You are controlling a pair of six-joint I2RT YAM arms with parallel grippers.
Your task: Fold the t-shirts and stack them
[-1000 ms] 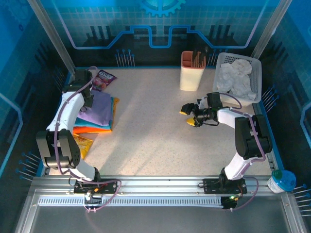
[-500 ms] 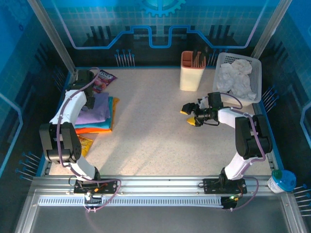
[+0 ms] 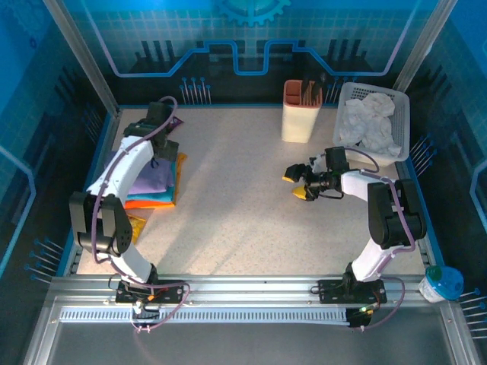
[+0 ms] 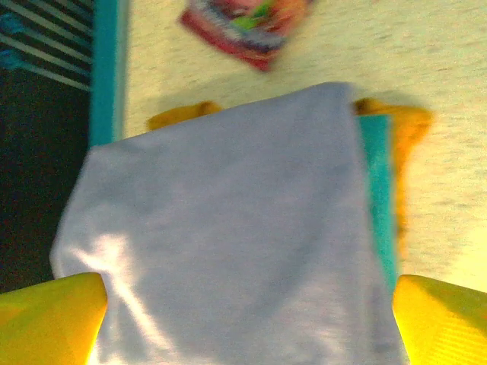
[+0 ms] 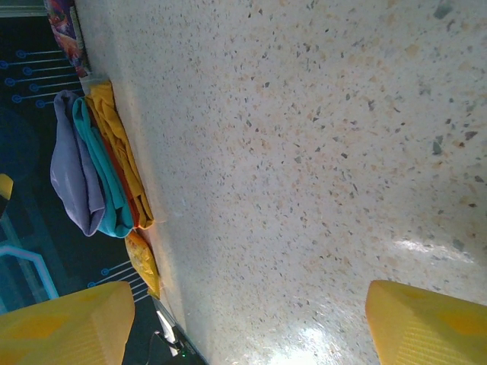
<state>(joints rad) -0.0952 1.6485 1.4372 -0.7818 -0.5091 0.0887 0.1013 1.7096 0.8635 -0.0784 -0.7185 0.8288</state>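
The folded t-shirts lie stacked at the table's left edge: a lavender one (image 3: 143, 176) on top, then teal (image 3: 173, 169), orange (image 3: 148, 203) and yellow (image 3: 182, 169). My left gripper (image 3: 163, 150) hovers open over the back of the stack. In the left wrist view the lavender shirt (image 4: 228, 228) spreads between its yellow fingers (image 4: 46, 319), with a teal strip (image 4: 377, 190) and a yellow edge (image 4: 411, 125) beside it. My right gripper (image 3: 298, 183) stands open above bare table right of centre, holding nothing; its view catches the stack (image 5: 95, 171) edge-on.
A white basket (image 3: 402, 114) of crumpled white cloth and a tan holder (image 3: 300, 112) stand at the back right. A glossy pink-purple snack packet (image 4: 247, 23) lies just behind the stack, a yellow packet (image 3: 134, 225) in front of it. A lidded cup (image 3: 441, 283) sits off the table's near right corner.
My left arm has swung from the table's left edge rightward and toward the back, bringing its gripper over the stack. The right arm has barely moved.
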